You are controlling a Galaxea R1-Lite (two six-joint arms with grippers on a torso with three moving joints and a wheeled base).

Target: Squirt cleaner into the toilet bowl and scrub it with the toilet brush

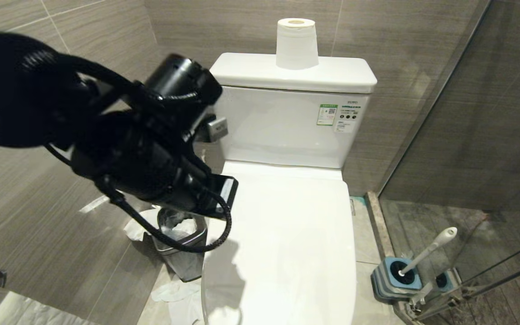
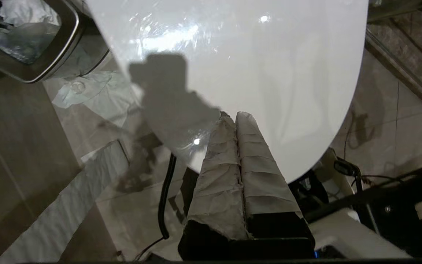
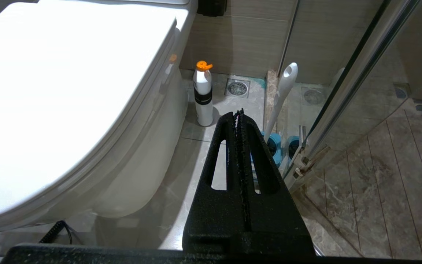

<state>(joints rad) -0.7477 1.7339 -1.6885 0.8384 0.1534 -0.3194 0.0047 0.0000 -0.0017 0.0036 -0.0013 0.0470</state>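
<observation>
Green-white label (image 1: 327, 114) on toilet tank (image 1: 287, 131)

- The toilet bowl is wholly hidden beneath the shut lid (image 1: 287, 234); the lid's front end runs off the head view's lower edge.
- The toilet brush (image 1: 427, 249) shows only its white handle; the bristle head is sunk in the blue-grey holder (image 1: 397, 277).
- The left arm (image 1: 120, 149) covers part of the steel bin (image 1: 183, 239) and the tank's left side, and hides its own fingertips in the head view.
- The tank sticker (image 1: 327, 114) carries print too small to read.
- The cleaner bottle (image 3: 203, 95) has a label too small to read.
</observation>
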